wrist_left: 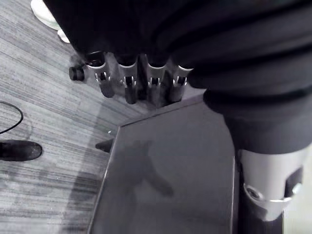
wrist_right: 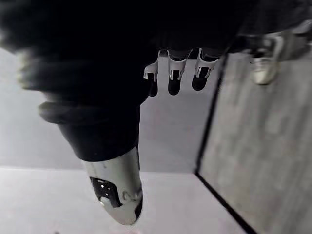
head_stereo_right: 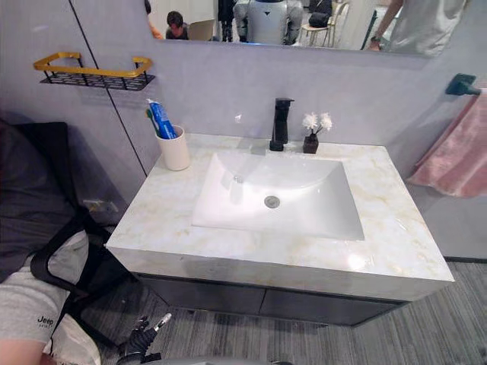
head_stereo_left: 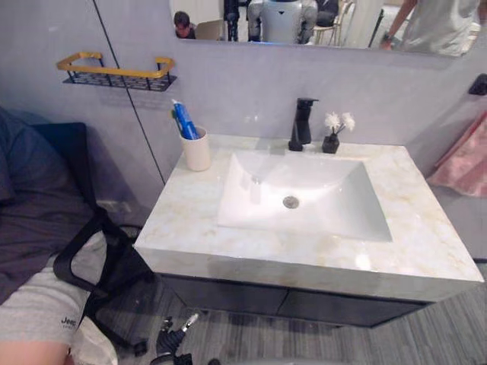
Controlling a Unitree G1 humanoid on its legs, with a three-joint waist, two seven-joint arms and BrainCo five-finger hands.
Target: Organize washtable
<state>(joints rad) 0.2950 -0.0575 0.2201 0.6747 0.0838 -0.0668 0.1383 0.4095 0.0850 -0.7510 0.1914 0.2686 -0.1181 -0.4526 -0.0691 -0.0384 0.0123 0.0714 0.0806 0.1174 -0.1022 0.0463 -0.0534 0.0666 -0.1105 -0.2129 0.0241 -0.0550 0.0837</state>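
The washtable has a marble top (head_stereo_left: 190, 228) with a white sink basin (head_stereo_left: 304, 201) sunk in its middle. A cream cup (head_stereo_left: 197, 149) stands at the back left corner, holding a blue toothpaste tube (head_stereo_left: 183, 119). Behind the basin are a black faucet (head_stereo_left: 302, 123) and a small black vase of white flowers (head_stereo_left: 332, 134). My left hand (wrist_left: 131, 85) hangs low beside the dark cabinet (wrist_left: 165, 170), fingers straight and holding nothing; it also shows below the counter's front (head_stereo_left: 173, 338). My right hand (wrist_right: 175, 73) hangs by a grey wall, fingers relaxed and empty.
A yellow and black wall shelf (head_stereo_left: 114, 72) hangs at the upper left. A pink towel (head_stereo_right: 456, 160) hangs at the right. A seated person's leg (head_stereo_left: 34, 312) and a black chair (head_stereo_left: 91, 258) are close on the left. A mirror (head_stereo_left: 319, 23) runs above the counter.
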